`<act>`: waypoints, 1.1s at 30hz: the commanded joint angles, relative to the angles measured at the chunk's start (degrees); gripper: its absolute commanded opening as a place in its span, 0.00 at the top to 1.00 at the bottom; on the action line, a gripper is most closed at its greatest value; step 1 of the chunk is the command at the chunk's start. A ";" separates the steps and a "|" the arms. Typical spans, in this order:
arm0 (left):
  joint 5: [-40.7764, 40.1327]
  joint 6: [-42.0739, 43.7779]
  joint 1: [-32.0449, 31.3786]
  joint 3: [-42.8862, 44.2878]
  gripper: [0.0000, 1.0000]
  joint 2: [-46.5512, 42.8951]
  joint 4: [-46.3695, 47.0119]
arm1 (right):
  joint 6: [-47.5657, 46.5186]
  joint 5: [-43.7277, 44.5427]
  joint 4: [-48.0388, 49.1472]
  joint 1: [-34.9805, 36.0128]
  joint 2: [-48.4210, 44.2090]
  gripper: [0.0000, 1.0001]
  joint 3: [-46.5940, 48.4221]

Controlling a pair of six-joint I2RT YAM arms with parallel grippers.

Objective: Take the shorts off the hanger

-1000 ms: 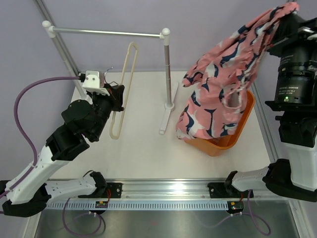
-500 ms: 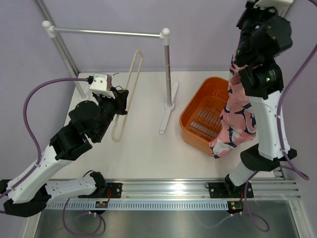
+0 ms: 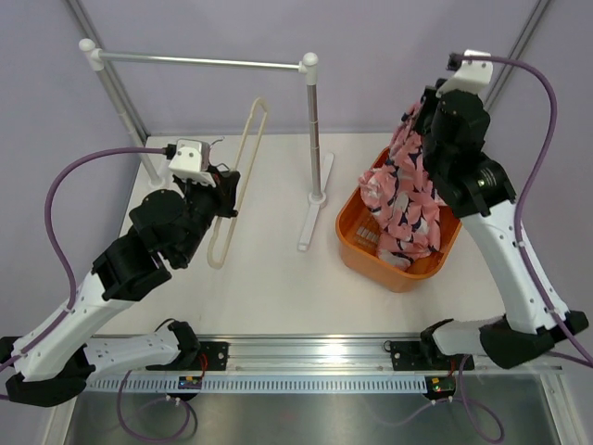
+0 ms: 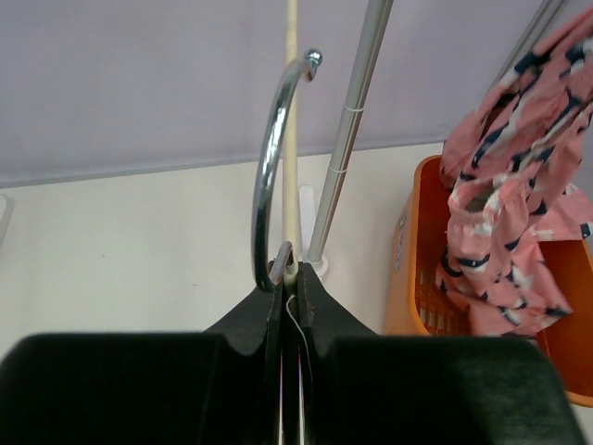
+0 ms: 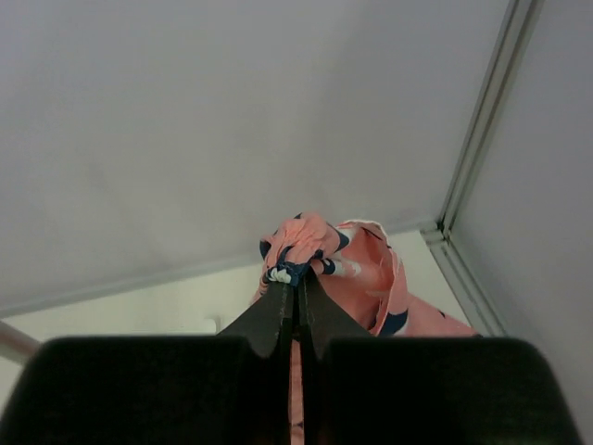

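Note:
The pink shorts [image 3: 405, 199] with navy and white print hang from my right gripper [image 3: 414, 119] down into the orange basket [image 3: 350, 225]. The right gripper [image 5: 298, 274] is shut on a bunched fold of the shorts [image 5: 320, 246]. The cream hanger [image 3: 237, 179] is bare and held off the table, leaning up toward the rail. My left gripper [image 3: 222, 178] is shut on it just below its metal hook [image 4: 275, 158]. In the left wrist view the left gripper [image 4: 290, 272] pinches the hanger's neck [image 4: 291, 139], and the shorts [image 4: 510, 222] show in the basket [image 4: 417, 269] at right.
A grey metal rail stand [image 3: 311, 130] with a horizontal bar [image 3: 195, 61] stands at the back between hanger and basket; its base plate [image 3: 313, 209] lies on the white table. Frame posts run along the table's left and right edges.
My right arm has swung back over the basket and lowered the shorts into it; before they hung beside the basket's near right side. The left gripper and hanger have barely moved.

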 commanded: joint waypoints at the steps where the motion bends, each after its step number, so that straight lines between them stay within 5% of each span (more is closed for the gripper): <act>1: 0.55 -0.79 0.05 0.74 1.00 -1.03 1.17 | 10.13 2.38 3.23 -0.93 -12.48 1.00 -15.71; 10: -1.47 -2.55 0.05 2.67 1.00 -1.56 -3.66 | 23.14 -5.69 -3.80 -6.46 -19.55 0.99 -41.78; 12: -1.65 -2.99 0.14 3.38 1.00 -1.30 -5.93 | 24.55 -9.02 -3.36 -6.90 -19.20 0.90 -44.85; 13: -1.56 -3.69 0.05 3.99 1.00 -0.69 -6.90 | 24.99 -10.00 -3.10 -7.25 -18.51 0.73 -45.39; 17: 1.33 -5.27 0.14 7.76 1.00 1.77 -14.01 | 25.70 -14.74 -3.71 -7.43 -16.74 0.36 -45.75; 20: 2.74 -5.54 0.66 10.05 1.00 4.84 -18.67 | 25.88 -18.34 -2.22 -7.43 -17.97 0.24 -45.66; 24: 8.53 -5.37 4.09 13.39 1.00 7.84 -20.54 | 25.35 -23.87 -2.13 -7.35 -19.02 0.14 -42.42; 33: 29.19 -4.40 24.56 18.23 1.00 15.66 -15.45 | 23.42 -32.59 -2.48 -7.43 -19.11 0.09 -36.35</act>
